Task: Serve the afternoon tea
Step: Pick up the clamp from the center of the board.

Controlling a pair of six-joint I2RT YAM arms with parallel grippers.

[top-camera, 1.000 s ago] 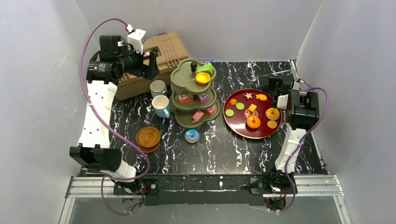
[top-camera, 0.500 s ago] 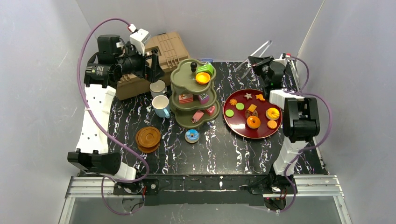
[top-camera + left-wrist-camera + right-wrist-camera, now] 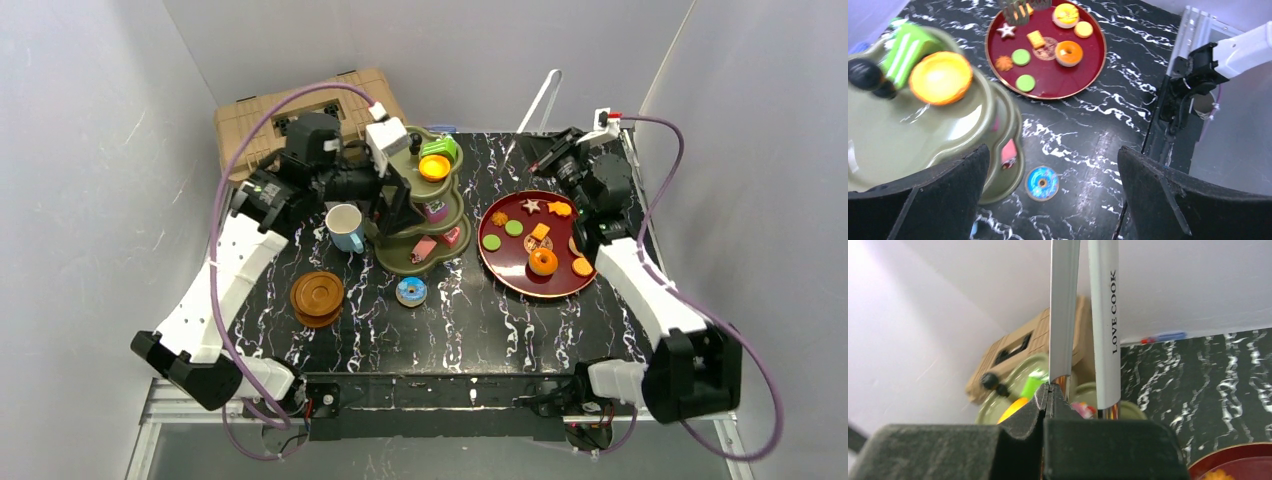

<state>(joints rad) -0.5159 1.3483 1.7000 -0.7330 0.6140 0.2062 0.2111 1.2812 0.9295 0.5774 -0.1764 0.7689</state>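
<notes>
Over the stand's top tier — left claw open and empty, right claw shut on tongs.

Your left claw (image 3: 1052,155) gapes just above the stand (image 3: 908,140), which sits mid-surface at the far side, close to its black knob (image 3: 863,75), orange tart (image 3: 940,77) and green cake (image 3: 905,47). A careless drop or swing could sweep these off, or tip the stand into the mug (image 3: 345,227) beside it. Your right claw (image 3: 1048,390) clamps the tongs (image 3: 1103,330) near the red tray (image 3: 520,285), apparently by one arm only — they may twist or slip. One arm reads "LOVE COOK"; nothing else is legible.
</notes>
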